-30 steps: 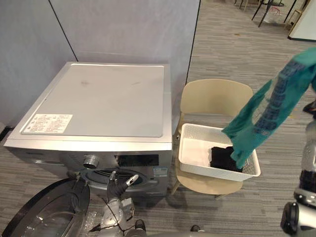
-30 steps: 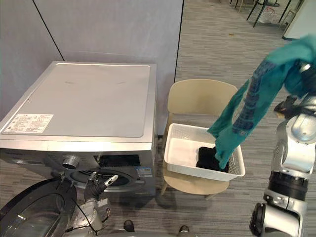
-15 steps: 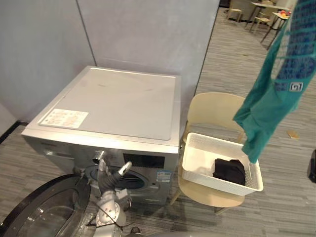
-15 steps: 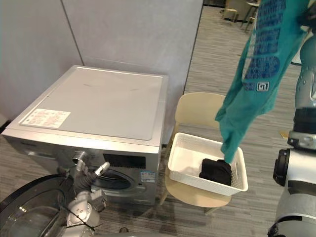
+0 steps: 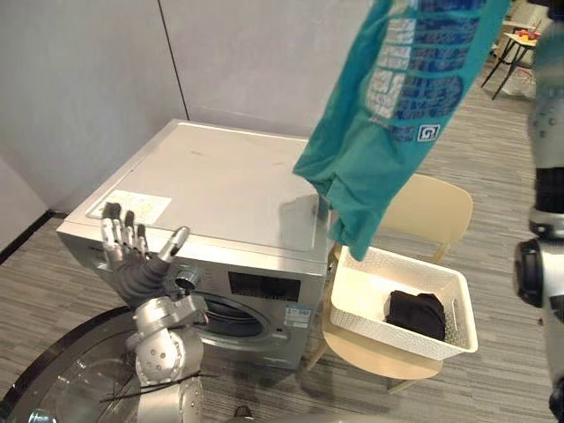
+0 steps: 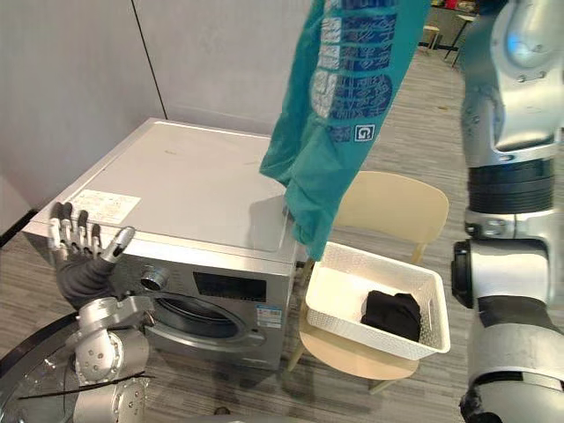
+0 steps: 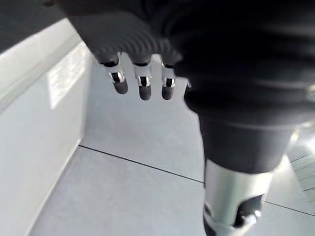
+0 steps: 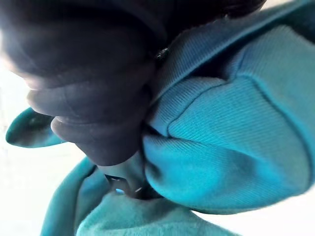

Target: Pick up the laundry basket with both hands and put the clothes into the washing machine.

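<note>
Your right hand [image 8: 88,98] grips the teal shirt [image 5: 388,115] dangling below it, while your left hand [image 5: 132,256] is spread open, the washing machine [image 5: 220,185] just beyond it.

- right hand [image 8: 83,73]: dark ribbed cover, seen from very close, pressed into the fabric.
- cloth [image 8: 221,147]: teal ribbed knit, bunched in thick rounded folds tight against the cover and gathered round the hand. One loose pointed end sticks out on the cover's other side.
- finger [image 8: 123,184]: dark with a small silver glint, wedged between folds, with cloth closed round it.
- background: pale, featureless.
</note>
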Motion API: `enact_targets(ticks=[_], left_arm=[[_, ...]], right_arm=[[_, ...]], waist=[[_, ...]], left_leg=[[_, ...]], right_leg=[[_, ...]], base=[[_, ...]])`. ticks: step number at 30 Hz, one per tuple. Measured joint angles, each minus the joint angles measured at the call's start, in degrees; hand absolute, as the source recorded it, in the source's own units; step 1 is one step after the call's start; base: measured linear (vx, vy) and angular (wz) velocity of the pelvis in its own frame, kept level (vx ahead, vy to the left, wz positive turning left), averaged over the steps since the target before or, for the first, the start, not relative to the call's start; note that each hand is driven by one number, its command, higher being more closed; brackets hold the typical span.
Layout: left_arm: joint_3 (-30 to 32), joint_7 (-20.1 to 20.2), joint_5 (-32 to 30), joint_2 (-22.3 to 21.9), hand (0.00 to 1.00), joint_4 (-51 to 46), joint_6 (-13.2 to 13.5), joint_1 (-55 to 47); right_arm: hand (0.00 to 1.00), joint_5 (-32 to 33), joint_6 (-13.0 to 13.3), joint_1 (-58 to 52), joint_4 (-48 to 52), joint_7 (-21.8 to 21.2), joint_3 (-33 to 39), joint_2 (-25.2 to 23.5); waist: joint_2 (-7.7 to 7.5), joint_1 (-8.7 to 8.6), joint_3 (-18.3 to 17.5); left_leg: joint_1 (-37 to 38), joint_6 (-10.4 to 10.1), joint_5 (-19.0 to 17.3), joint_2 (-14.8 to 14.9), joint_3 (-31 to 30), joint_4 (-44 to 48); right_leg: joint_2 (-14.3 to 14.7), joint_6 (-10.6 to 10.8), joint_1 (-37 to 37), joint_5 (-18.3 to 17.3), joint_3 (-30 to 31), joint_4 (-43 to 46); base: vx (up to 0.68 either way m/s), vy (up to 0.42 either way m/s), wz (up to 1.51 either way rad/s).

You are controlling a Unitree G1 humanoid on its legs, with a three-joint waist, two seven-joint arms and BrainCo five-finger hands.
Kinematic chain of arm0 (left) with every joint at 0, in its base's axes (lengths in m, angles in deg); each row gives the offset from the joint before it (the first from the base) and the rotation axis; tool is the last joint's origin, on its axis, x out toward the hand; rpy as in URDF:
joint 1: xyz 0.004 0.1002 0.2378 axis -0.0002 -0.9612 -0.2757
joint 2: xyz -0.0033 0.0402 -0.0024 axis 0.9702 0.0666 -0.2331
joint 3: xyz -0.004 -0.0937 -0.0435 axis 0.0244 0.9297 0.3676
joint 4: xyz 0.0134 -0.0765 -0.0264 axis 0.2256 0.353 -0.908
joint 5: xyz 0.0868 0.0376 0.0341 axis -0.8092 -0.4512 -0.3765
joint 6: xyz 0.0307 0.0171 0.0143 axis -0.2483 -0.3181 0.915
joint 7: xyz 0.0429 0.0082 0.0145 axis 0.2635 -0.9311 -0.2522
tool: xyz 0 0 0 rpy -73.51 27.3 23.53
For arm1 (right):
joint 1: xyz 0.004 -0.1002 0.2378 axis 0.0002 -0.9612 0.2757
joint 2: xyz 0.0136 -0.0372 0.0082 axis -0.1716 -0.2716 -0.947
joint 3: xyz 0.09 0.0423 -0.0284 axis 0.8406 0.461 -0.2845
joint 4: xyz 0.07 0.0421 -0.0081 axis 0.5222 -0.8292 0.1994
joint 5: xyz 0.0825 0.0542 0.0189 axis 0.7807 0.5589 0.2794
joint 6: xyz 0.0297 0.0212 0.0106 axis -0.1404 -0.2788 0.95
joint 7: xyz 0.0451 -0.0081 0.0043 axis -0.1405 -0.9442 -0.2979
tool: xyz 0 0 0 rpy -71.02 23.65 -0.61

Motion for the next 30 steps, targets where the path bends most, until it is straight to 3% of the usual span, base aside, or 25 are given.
enact_targets(ticks=[4, 12, 17, 24, 30], left_arm=[[-0.3, 0.3, 3.3, 0.7, 0.00, -0.5, 0.5, 2.1], [-3.5, 6.2, 8.8, 6.7, 0.00, 0.5, 0.3, 4.3], [-7.5, 11.4, 13.9, 11.2, 0.00, 6.3, -0.6, 8.3], [-16.7, 14.0, 17.4, 15.8, 0.00, 21.8, -3.1, 19.3], [-25.7, 15.2, 25.1, 17.6, 0.00, 33.9, -5.1, 32.6]], right_arm=[[1.00, 0.1, 0.3, -1.7, 2.4, -2.9, -4.9, -6.7], [1.00, 2.5, -2.9, -5.1, 2.1, -9.3, -13.6, -17.2], [1.00, 4.9, -4.4, -5.1, 0.1, -11.5, -16.0, -18.7], [1.00, 8.5, -6.2, -5.0, -3.0, -11.4, -18.2, -20.1], [1.00, 10.7, -6.7, -2.5, -3.0, -11.3, -22.0, -22.0]], waist=[[0.14, 0.45, 0.1], [0.25, 1.36, 1.0], [0.12, 1.35, 1.2], [0.09, 0.52, 1.6], [-0.23, -1.09, 2.6]], left_leg=[[0.1, 0.0, 0.0, 0.0, -0.2, 0.0], [0.5, -0.1, 0.1, 0.0, -0.7, -0.4], [0.5, -0.2, 0.2, 0.0, -0.8, -0.4], [0.6, -0.4, 0.5, 0.1, -0.6, -0.4], [0.8, -0.4, 0.6, 0.3, 1.0, -0.3]], right_leg=[[0.0, 0.0, 0.2, -0.1, -0.3, 0.0], [0.0, 0.0, 1.1, -0.5, -1.2, 0.1], [0.0, 0.0, 1.1, -0.5, -1.3, 0.1], [0.1, -0.1, 1.0, -0.5, -1.1, 0.3], [0.0, -0.2, -0.2, -0.3, 0.5, 1.0]], base=[[0.01, -0.003, 0.03], [-0.01, -0.002, 0.05], [0.00, 0.000, 0.01], [0.00, 0.000, 0.00], [-0.01, 0.002, -0.13]])
